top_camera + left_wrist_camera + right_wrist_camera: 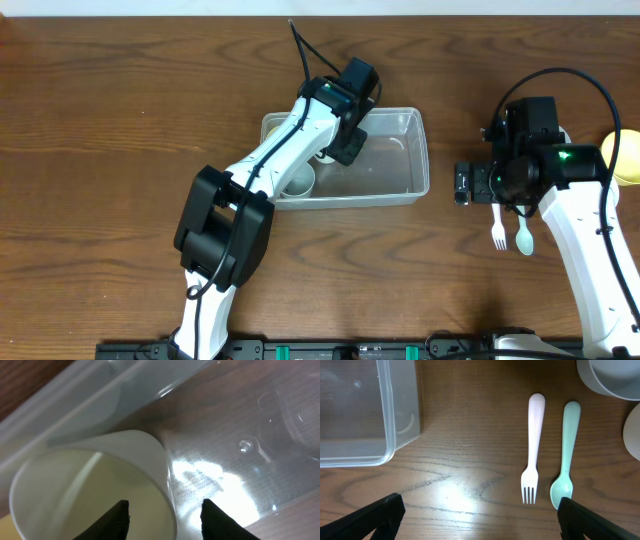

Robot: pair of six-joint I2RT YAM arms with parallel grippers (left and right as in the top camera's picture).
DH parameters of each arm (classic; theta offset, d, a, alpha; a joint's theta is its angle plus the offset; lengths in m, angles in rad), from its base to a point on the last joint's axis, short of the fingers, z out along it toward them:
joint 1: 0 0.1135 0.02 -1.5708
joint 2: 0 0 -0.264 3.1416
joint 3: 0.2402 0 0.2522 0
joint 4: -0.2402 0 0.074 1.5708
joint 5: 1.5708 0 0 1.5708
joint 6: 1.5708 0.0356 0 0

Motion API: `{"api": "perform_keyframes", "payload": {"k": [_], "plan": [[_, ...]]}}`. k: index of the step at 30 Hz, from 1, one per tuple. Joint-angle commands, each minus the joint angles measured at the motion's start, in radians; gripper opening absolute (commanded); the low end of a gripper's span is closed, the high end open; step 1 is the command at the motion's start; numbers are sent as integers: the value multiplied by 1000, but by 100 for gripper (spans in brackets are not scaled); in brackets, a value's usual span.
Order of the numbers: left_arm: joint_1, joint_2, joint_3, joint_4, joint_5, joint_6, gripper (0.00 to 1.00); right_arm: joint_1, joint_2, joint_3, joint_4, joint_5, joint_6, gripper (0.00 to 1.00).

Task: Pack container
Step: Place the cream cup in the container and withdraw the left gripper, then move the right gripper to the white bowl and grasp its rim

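Closest to the left wrist camera are the two dark fingertips of the left gripper [167, 520]. They stand apart with the thin rim of a white cup [100, 475] between them, one tip before the cup's open mouth and the other outside its wall. They do not appear to press on it. The cup stands upright on the floor of the container [240, 460], close against one long wall.

The container is a clear rectangular tub with rounded corners and a raised rim. Its glossy plastic shows the wood grain through the base, with a bright patch of glare beside the cup. From overhead it sits on the table [100, 120] between the two arms, and the left arm reaches in over its rim.

We judge the step in hand to be setting the cup inside the container. To do it well, the fingers should lift straight up, spread wide, so neither tip drags the light cup or nudges the container.

Further out, the right gripper [482, 517] hovers spread wide and empty over bare wood. Ahead of it lie a pale fork [534, 450] and a mint-green spoon [566, 455], just beside each other, apart from the container's corner. A pale bowl [615, 375] sits beyond them.
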Motion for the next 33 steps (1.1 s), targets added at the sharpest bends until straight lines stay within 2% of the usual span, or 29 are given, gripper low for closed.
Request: {"api": "perform_keyframes", "payload": {"k": [1,5,11,17,20,26,33], "plan": [[3,-59,7,-15,-15,0,52,-6,5,16,-1,7,-2,99],[3,-164,45,-71,-62,0,61,-6,5,16,-1,7,-2,99],[37,-388,80,-183,-140,-2,64,-6,4,17,-5,-8,10,99],[219,-559,79,-280,-151,-115,70,-8,4,142,-42,-6,13,99],[354,-586,75,-314,-124,-178,70,-23,21,287,-65,17,21,99],[583,-570,-3,-301,58,-185,71,-120,160,530,-134,41,21,99],[666,-562,-162,-211,75,-185,71,-206,421,597,-137,143,-38,99]]}}
